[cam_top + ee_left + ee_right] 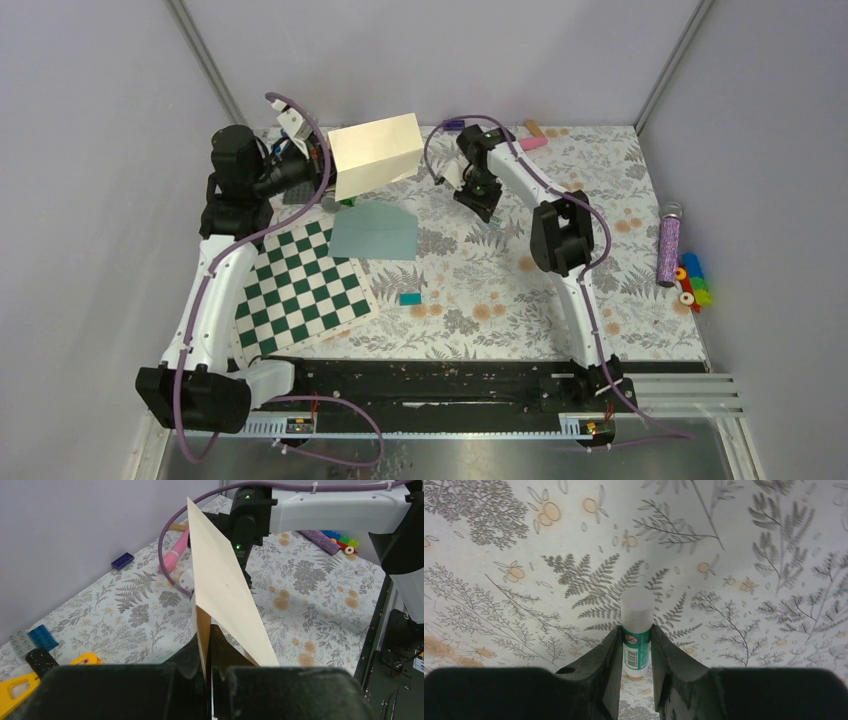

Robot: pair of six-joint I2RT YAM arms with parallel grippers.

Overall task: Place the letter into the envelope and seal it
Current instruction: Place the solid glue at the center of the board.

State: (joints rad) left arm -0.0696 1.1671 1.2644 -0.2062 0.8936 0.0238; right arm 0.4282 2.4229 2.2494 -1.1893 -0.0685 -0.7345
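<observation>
One envelope (372, 232); left jaws grip one letter (375, 155), right jaws one glue stick (637, 627).

letter (375, 155): matt paper | envelope (373, 232): matt paper | glue stick (637, 630): smooth plastic

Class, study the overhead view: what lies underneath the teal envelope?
The envelope lies flat on the floral table cover, its left edge overlapping the corner of the checkerboard. Whatever else might sit beneath it is covered and cannot be seen.
</observation>
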